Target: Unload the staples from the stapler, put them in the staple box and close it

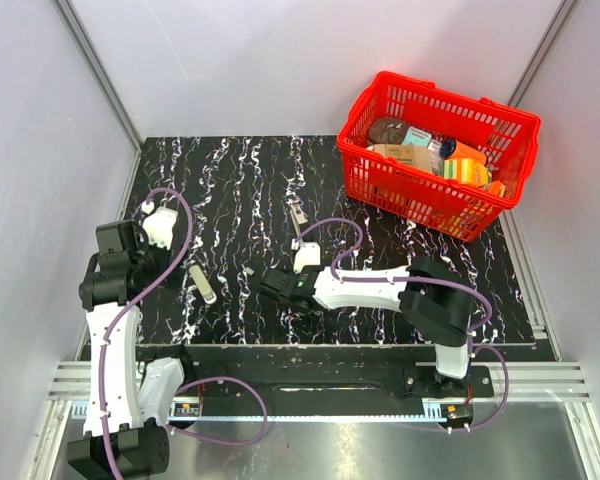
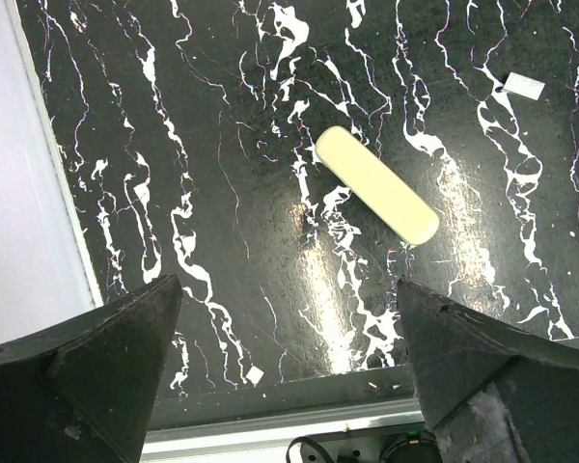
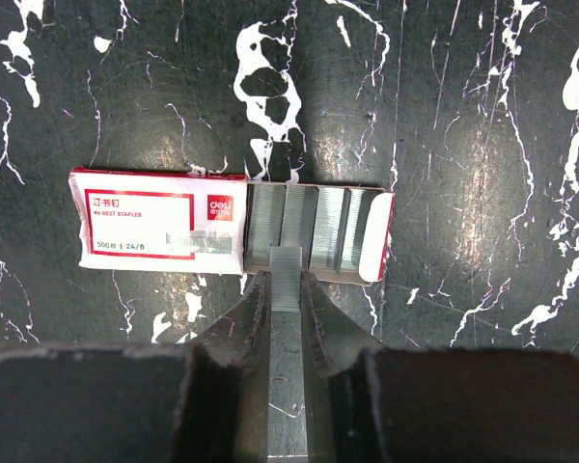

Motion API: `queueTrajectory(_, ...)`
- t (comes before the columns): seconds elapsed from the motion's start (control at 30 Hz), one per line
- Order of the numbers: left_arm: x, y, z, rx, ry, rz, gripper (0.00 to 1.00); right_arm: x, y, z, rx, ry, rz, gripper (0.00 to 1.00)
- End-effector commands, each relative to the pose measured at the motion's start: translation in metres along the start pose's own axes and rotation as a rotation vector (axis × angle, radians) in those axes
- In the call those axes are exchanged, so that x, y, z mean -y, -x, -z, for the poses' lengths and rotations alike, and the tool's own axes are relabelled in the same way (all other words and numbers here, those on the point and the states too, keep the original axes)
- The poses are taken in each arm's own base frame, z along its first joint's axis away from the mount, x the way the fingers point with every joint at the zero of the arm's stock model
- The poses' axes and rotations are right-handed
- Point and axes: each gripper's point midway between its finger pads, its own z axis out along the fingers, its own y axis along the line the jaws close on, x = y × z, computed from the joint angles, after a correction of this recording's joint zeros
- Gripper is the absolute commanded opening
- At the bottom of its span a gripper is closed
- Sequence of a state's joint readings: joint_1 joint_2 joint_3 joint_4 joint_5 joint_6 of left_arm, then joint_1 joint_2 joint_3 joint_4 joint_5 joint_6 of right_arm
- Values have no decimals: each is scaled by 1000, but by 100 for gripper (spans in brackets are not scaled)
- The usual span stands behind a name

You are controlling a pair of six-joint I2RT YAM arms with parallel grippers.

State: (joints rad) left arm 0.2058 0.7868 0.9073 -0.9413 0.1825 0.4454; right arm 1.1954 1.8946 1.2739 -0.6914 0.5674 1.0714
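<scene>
Staple strip (image 3: 286, 270) sits pinched in right gripper (image 3: 286, 287).

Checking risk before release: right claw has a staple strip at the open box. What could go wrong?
1. The staple strip in the right claw sits over the near edge of the staple box, not squarely in; released here it may tip onto the table.
2. The tray already holds strips; pushing in could shove the loose box.

Bright overhead light, glare spots on glossy tabletop (image 2: 323, 289), wrist-cam foregrounds soft, top view sharp
</scene>
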Motion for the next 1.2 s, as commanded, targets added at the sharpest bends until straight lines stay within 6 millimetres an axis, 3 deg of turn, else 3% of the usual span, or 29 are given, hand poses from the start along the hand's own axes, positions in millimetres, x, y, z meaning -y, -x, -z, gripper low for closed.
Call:
queueTrajectory(0.0,-6,8,3,41,27,-12,99,-6,9,1,53,4,-14,0)
queueTrajectory(1.0,-2,2,4,36,22,-12,98,-12,17,-1,82,6,-8,0)
queueTrajectory(1.17,-2,3,5,39,22,-11,98,-13,17,-1,81,8,-1,11)
